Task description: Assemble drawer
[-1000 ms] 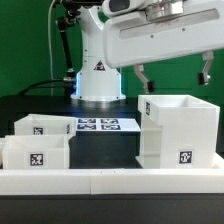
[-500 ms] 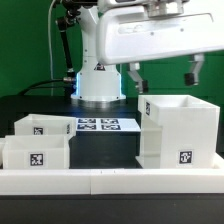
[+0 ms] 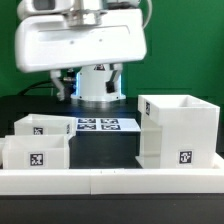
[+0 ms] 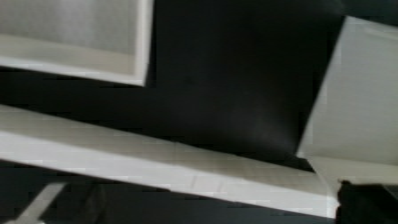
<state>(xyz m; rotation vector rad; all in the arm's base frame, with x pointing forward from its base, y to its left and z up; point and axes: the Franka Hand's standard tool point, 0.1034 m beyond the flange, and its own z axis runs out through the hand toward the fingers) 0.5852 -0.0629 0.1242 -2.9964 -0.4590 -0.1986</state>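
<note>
Arm (image 3: 82,40) high over table (image 3: 105,150), shifted toward exterior view's left. Gripper (image 3: 91,82) points down, jaws spread wide, holding nothing. Drawer casing (image 3: 180,130) upright on exterior view's right; rear tray (image 3: 45,125), front tray (image 3: 35,155) on left, untouched.

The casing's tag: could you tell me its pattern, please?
Black-and-white square code; the tag shows best in the exterior view.

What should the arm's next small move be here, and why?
Likely lower toward one of the trays, probably the rear tray. The gripper hangs open and empty, well above the parts, and the rear tray, front tray and casing stand apart, with nothing slotted in yet.
</note>
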